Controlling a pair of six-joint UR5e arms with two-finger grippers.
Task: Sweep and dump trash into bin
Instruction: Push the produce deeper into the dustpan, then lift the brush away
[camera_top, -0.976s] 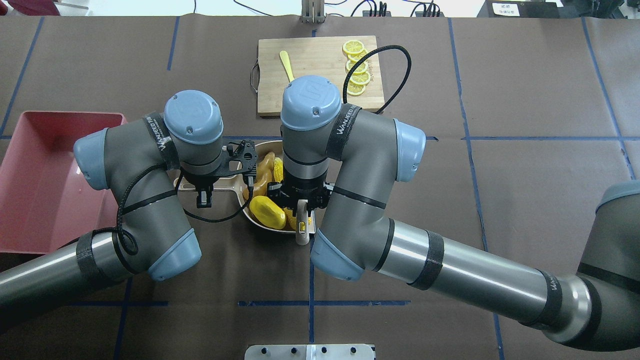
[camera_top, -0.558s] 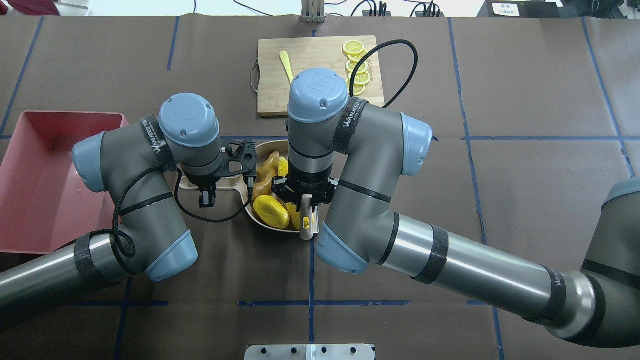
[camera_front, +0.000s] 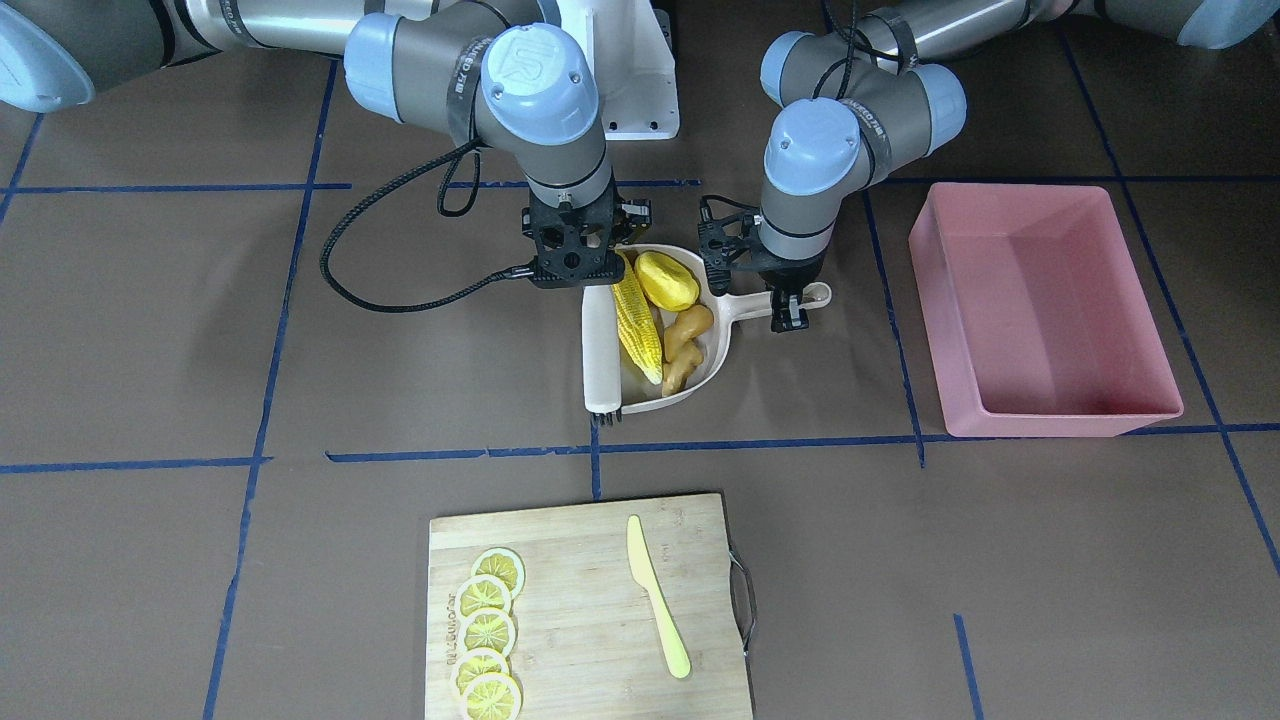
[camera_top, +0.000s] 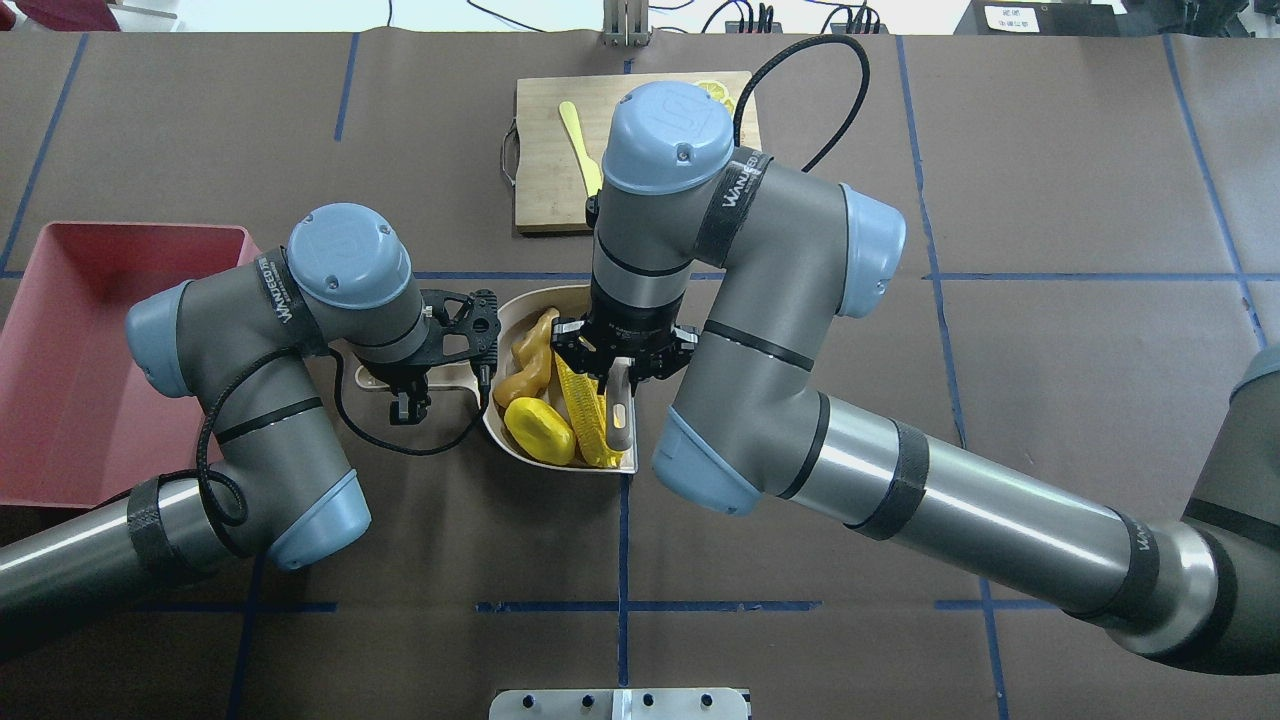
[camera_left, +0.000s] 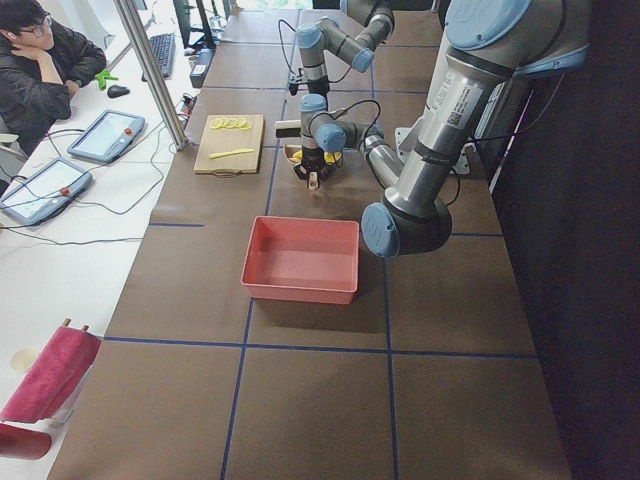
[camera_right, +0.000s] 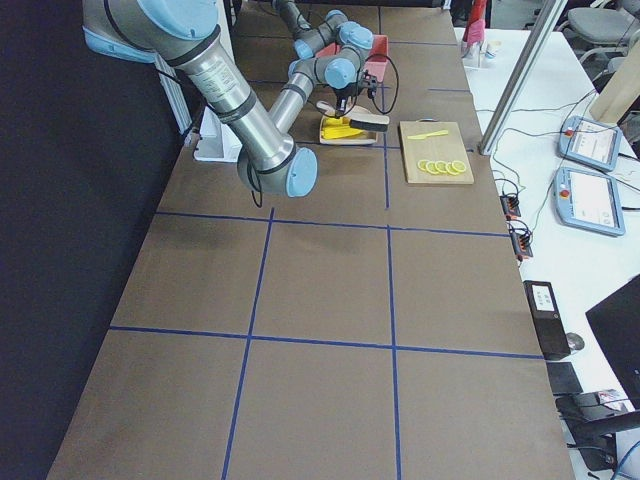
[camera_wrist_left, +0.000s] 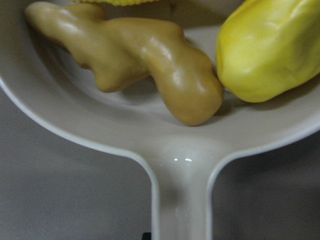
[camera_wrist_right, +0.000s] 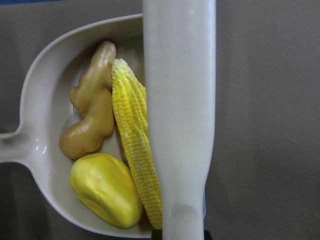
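Table (camera_top: 1050, 200), brown cover with blue tape lines. Both arms reach in from the near side and meet at mid-table.

Dustpan (camera_top: 497, 425), beige, flat on the table at centre. Its handle points left and its open mouth points right.

All three trash items sit inside the pan:
- Potato-like lump (camera_top: 538, 430), yellow and oval, at the near end.
- Corn cob (camera_top: 585, 420), just right of the lump. It lies lengthwise, near to far, along the mouth.
- Ginger root (camera_top: 530, 360), tan, on the far side of the lump and left of the corn. In the left wrist view its thick end is touching or almost touching the lump.

Right gripper (camera_top: 614, 385) is over the right edge of the pan, fingers clamped on a pale brush (camera_front: 601, 350). The brush is held in the air above the open mouth, clear of the corn. The right wrist view shows its back running parallel to the cob.

Left gripper (camera_top: 405, 392) points down at the dustpan handle (camera_front: 815, 295), fingers closed around it.

Bin (camera_top: 140, 232), a pink tub, sits at the left edge of the table, left of the pan and not touching it. The left arm partly covers its near right corner.

Farther out, past the pan, is a wooden cutting board (camera_top: 545, 170) with a pale yellow knife (camera_top: 580, 145) lying on it. A row of lemon slices (camera_front: 485, 630) runs along its right side, mostly hidden overhead by the right arm.
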